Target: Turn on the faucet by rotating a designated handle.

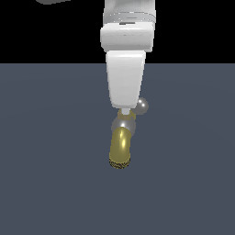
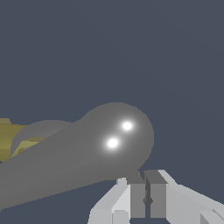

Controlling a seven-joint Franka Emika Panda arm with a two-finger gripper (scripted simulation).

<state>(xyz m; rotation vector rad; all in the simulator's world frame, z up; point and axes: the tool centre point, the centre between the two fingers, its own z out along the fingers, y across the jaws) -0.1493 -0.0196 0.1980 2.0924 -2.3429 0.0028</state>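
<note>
Centrally in the exterior view, the white arm [image 1: 126, 55] comes down from 12 o'clock and ends right over the faucet [image 1: 121, 142], which stands on a flat slate-grey floor [image 1: 50, 183] a little below the middle of the picture. Its brass-gold spout [image 1: 120, 149] curves down toward 6 o'clock, with a dark speckled mouth at its lower end. A silver collar sits at the top of the spout, at about 12 o'clock from the mouth. Only 1 bulb end of the handle [image 1: 142, 106] shows clearly there, poking out at roughly 4 o'clock from the arm's lower edge, on the exterior view's right; the rest of the crossbar is hidden behind the arm.

Up close in the wrist view, the handle [image 2: 87, 148] fills the frame as a thick glossy grey bar ending in a rounded bulb with 2 bright highlights. A strip of the spout [image 2: 8, 138] shows behind it. The gripper [image 2: 146, 192] sits just beside the bulb, its 2 grey fingers [image 2: 136, 199] pressed nearly together with only a thin dark seam between them. Nothing lies between the pads. The fingertips look to be touching or almost touching the bulb's underside, though contact cannot be told for sure.
</note>
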